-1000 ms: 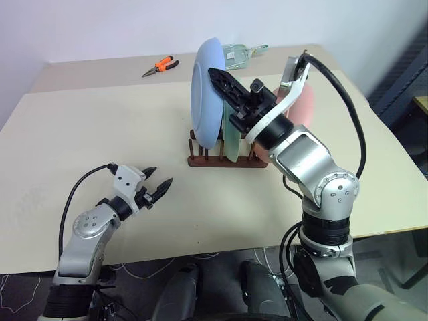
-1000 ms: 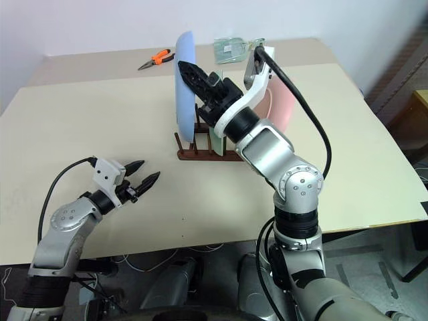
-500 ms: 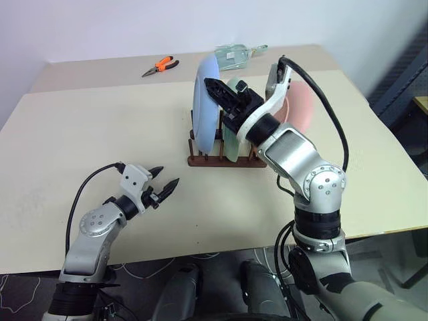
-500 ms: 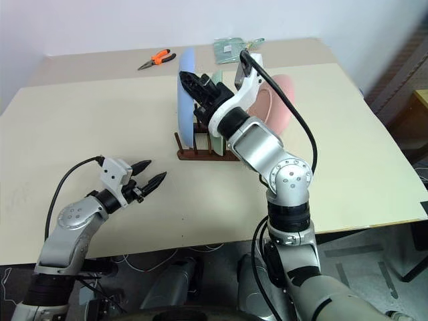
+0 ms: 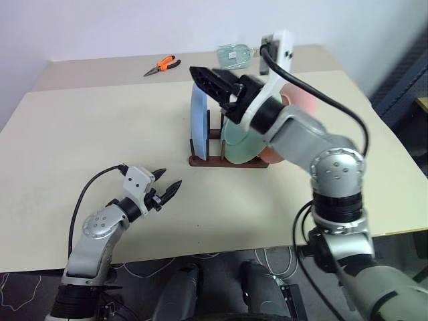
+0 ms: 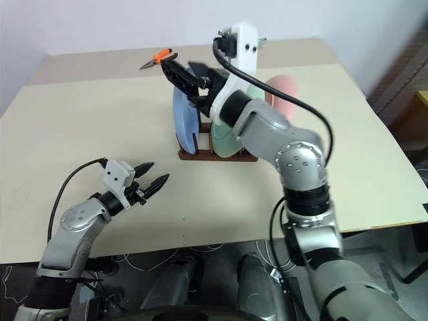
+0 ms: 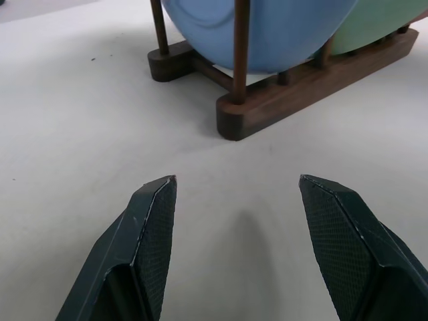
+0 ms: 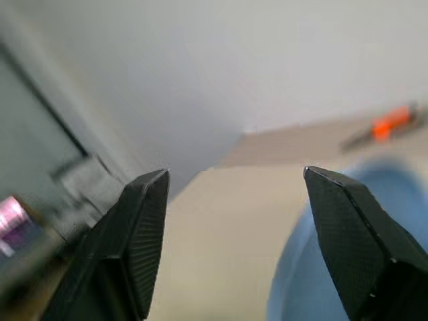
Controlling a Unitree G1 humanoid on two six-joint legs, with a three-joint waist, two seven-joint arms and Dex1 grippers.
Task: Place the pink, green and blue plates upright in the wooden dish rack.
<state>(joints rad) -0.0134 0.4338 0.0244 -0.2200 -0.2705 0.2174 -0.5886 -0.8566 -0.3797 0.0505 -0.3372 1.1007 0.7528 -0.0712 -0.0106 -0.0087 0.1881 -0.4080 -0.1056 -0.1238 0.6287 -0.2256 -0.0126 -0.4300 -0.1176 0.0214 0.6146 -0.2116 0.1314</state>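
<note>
Far back on the beige surface (image 5: 100, 134) lie orange-handled pliers (image 5: 162, 65), and behind the rack sits a clear greenish item (image 5: 233, 55) that my right arm partly covers, so I cannot tell what it is. The wooden dish rack (image 5: 221, 160) stands near the middle of the surface, and all three plates are in it. The blue plate (image 5: 198, 120) stands upright on edge at the rack's left end, between the pegs. The green plate (image 5: 239, 137) sits next to it, leaning somewhat. The pink plate (image 6: 281, 93) is at the right end, and my right forearm hides most of it, so I cannot make out how it is seated. My right gripper (image 6: 182, 75) is raised above the top edge of the blue plate, its fingers parted and grasping nothing; in its wrist view the blue rim shows blurred between the fingertips (image 8: 144, 221). My left gripper (image 5: 166, 186) hovers low over the bare surface, well to the left and in front of the rack, spread apart and empty. From its wrist view I look at the rack's near end, where a peg crosses the blue plate's face and the green one shows beside it; the tops of both are cut off.
</note>
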